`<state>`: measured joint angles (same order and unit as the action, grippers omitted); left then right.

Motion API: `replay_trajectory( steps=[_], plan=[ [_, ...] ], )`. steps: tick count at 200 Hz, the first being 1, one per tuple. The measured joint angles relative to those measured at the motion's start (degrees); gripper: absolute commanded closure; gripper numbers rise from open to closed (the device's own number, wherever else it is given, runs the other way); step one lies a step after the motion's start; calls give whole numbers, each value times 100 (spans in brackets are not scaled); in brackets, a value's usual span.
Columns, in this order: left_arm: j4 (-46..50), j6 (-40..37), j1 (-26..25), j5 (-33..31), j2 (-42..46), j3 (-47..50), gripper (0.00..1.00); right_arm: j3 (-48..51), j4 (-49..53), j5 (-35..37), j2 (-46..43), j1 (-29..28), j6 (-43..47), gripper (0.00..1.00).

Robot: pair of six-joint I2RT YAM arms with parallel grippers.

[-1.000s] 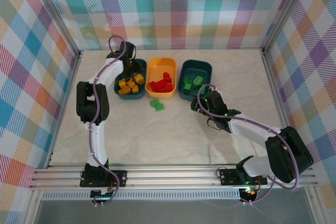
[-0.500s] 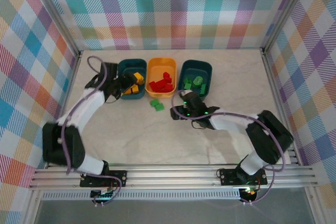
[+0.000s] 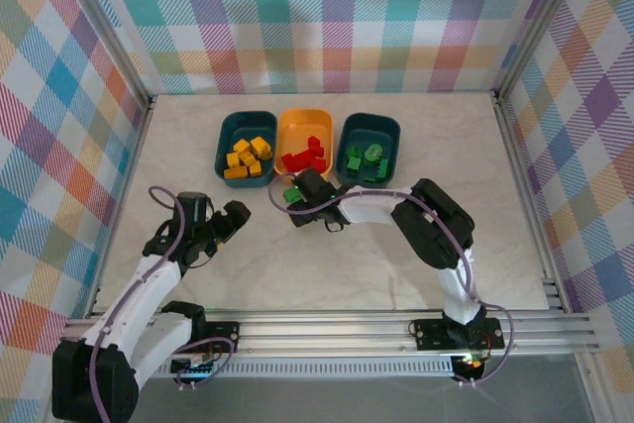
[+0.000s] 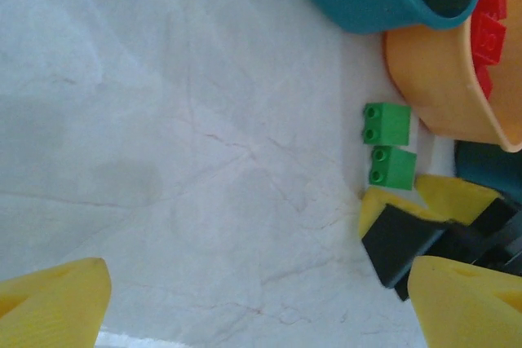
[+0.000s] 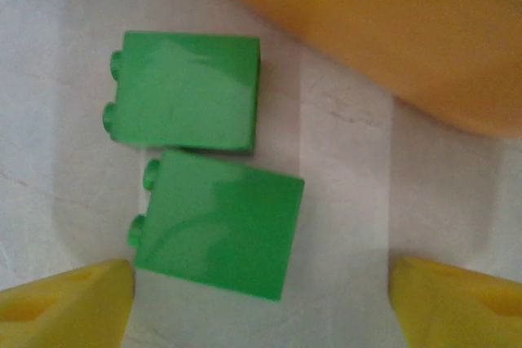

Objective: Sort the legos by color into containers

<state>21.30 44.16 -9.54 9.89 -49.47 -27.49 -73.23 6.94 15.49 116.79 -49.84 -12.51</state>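
Our right pincer (image 5: 261, 295) hangs released just over the counter (image 5: 49, 160), its yellow fingers (image 5: 65, 303) spread wide and gripping nothing. The nearer green lego (image 5: 216, 234) lies just ahead of the gap, close to one finger and apart from the other. The second green lego (image 5: 188, 91) sits right beside the first, so close that we cannot tell whether they touch, and just past both rises the wall of the orange bin (image 5: 367, 30). Our left pincer (image 3: 235, 217) is released as well, with nothing between its fingers, out over bare counter and well apart from the bins. Moving outward in the overhead view, the three containers stand in a row at the far side of the counter. The left teal bin (image 3: 220, 146) holds the yellow legos (image 3: 248, 158), the orange bin in the middle holds the red legos (image 3: 305, 158), and the right teal bin (image 3: 369, 119) holds the green ones (image 3: 365, 158). We see no colour mixed into the wrong bin. We judge the sort to be nearly finished, since the two green bricks in front of the orange bin are the only loose pieces we can find. What is left, as we read it, is to close on each of them in turn and carry it over to the right teal bin. Because the pair lie so close together, the grasp will need care not to nudge the neighbour.
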Motion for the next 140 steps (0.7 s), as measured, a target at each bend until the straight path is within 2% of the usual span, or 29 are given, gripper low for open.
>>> replay_trajectory(
  steps=[37, 53, 96, 121, 140],
  plan=[
    [83, -70, 0, -7, 74, 4, 5, -424, 22, 63, 308, -7, -9, 23],
    [101, -122, 0, -7, -7, 0, 5, -553, 37, 63, 422, -7, -20, 28],
    [120, -221, 0, -13, -155, -20, 4, -619, 15, 151, 466, -7, -87, 52],
    [144, -273, 0, -55, -125, -22, 4, -428, -151, 146, 361, -4, -175, 60],
    [155, -304, 0, -74, -87, -22, 4, -131, -166, 136, 129, -7, -254, 61]
  ],
)
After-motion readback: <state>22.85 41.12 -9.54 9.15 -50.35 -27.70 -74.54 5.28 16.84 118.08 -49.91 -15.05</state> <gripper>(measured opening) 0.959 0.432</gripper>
